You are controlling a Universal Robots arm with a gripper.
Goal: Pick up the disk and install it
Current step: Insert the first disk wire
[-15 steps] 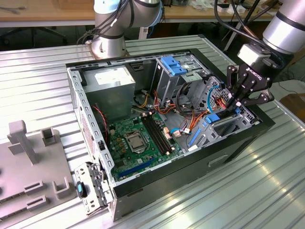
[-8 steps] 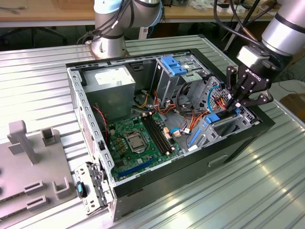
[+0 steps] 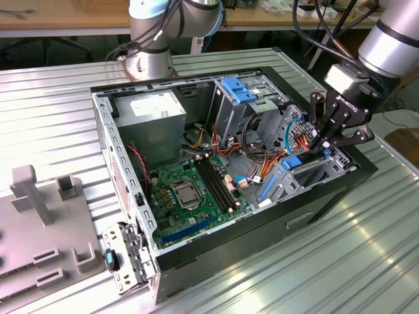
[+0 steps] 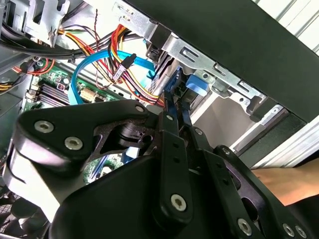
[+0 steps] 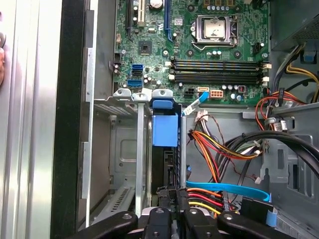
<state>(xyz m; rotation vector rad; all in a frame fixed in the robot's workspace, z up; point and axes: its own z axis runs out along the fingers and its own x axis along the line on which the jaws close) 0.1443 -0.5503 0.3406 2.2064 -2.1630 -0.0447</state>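
1. Holding still in the open computer case [image 3: 327,196], the gripper [image 3: 325,145] pinches the disk [image 5: 165,130] edge-on between narrowed fingers.
2. Its blue rail sits in the drive cage [image 5: 124,149] slot by the case wall.
3. Keeping it square to the slot should prevent jamming.
4. Nearby cables [image 5: 219,149] could snag.

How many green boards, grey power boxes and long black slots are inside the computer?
Green board: 1
Grey power box: 1
Long black slots: 4
Total: 6
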